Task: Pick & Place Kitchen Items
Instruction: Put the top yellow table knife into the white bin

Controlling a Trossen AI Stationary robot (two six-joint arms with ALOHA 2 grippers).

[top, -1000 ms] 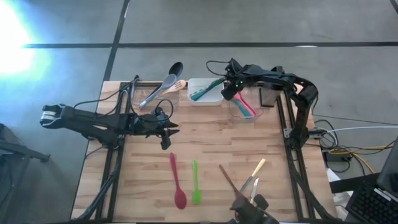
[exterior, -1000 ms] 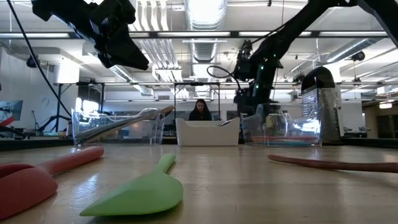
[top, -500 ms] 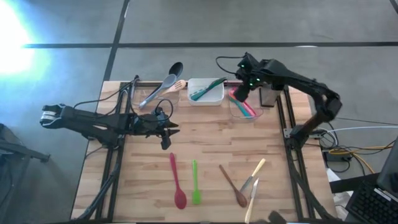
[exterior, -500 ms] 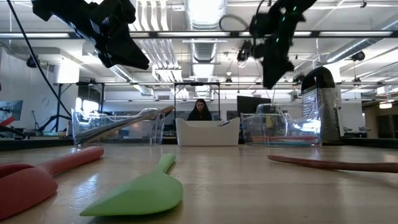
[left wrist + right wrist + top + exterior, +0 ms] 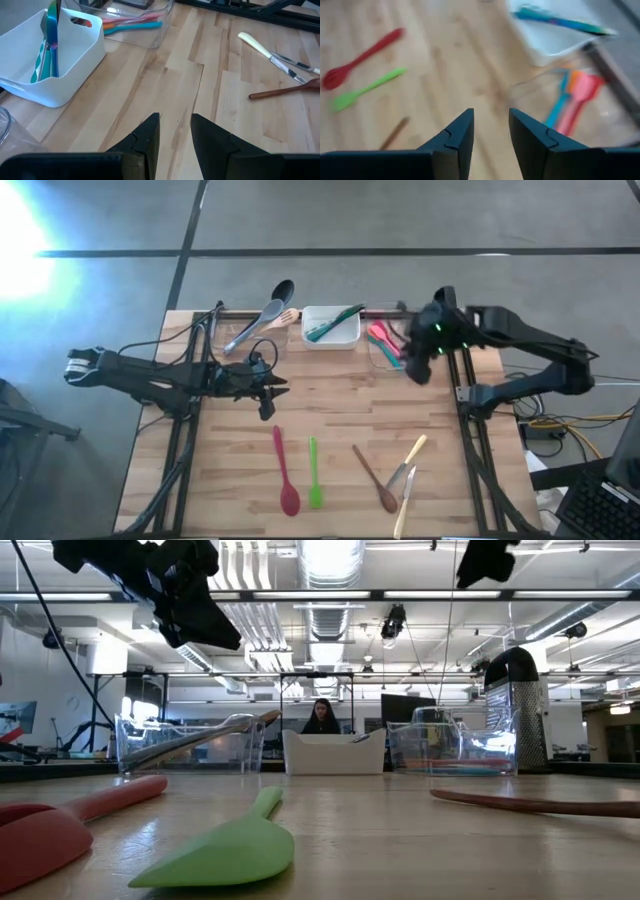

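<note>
A red spoon (image 5: pixel 285 470), a green spatula (image 5: pixel 314 472), a wooden spoon (image 5: pixel 372 478) and cream-handled cutlery (image 5: pixel 410 465) lie flat on the near part of the table. Teal and green utensils lie in a white tub (image 5: pixel 330 327). Pink, orange and blue spatulas (image 5: pixel 572 100) lie in a clear tub (image 5: pixel 385 348). Black, grey and wooden spoons (image 5: pixel 262 315) rest in a clear tub at the far left. My left gripper (image 5: pixel 175 117) hovers open over the table's middle left. My right gripper (image 5: pixel 491 112) hangs open, high above the table beside the right clear tub.
A dark box grater (image 5: pixel 520 710) stands at the far right beside the clear tub. The arms' black frame rails (image 5: pixel 470 440) run along both table sides. Bare wood (image 5: pixel 340 405) lies between the tubs and the utensils near the front edge.
My right gripper has risen from just above the right clear tub and swung toward the table's right and near side, tipping upward. In the low view it has climbed to the top of the picture. The left arm has kept still.
</note>
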